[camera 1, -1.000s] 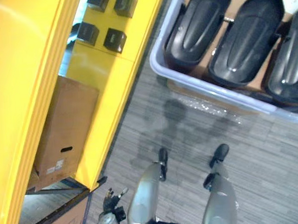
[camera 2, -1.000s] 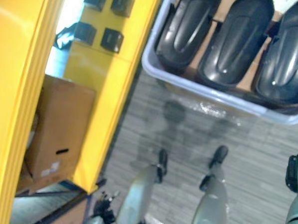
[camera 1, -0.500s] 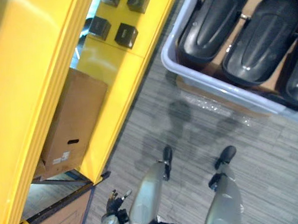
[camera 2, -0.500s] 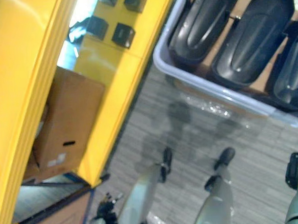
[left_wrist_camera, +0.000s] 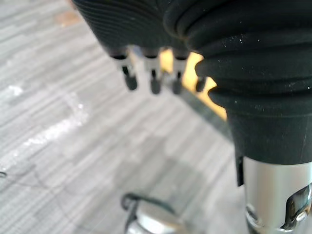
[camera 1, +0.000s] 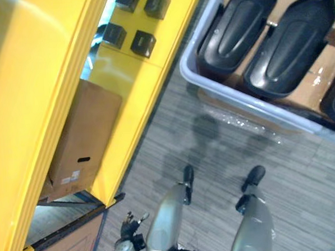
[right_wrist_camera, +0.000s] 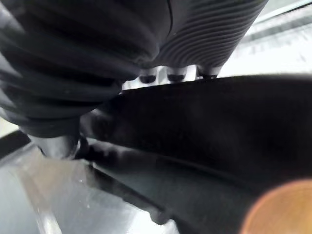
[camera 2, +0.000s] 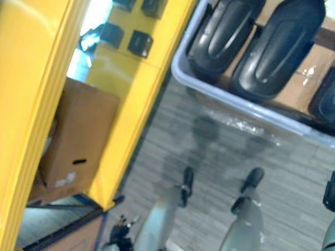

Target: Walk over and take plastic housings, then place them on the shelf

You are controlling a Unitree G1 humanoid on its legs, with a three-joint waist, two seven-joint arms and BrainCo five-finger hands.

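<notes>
Black plastic housings lie in a pale bin [camera 1: 240, 98] on the floor ahead: one on the left [camera 1: 235, 26], one in the middle [camera 1: 287, 43], and a third [camera 2: 329, 101] at the right edge, apart from the other two with brown cardboard bare between. In the right wrist view my right hand [right_wrist_camera: 175, 76] sits on a black housing [right_wrist_camera: 219, 126], its fingertips hooked over the housing's edge. My left hand [left_wrist_camera: 152, 80] hangs beside my body over the grey floor, fingers straight and holding nothing; it also shows low in the left eye view [camera 1: 129, 224].
A yellow shelf unit [camera 1: 37, 110] stands close on my left. A cardboard box [camera 1: 81, 144] sits on one of its levels and small black boxes [camera 1: 143, 43] on the same one. Grey floor [camera 1: 214, 151] lies between me and the bin.
The right-hand housing has slid away from the middle one, baring cardboard between them. My right hand's fingers have curled in. The view has shifted slightly.
</notes>
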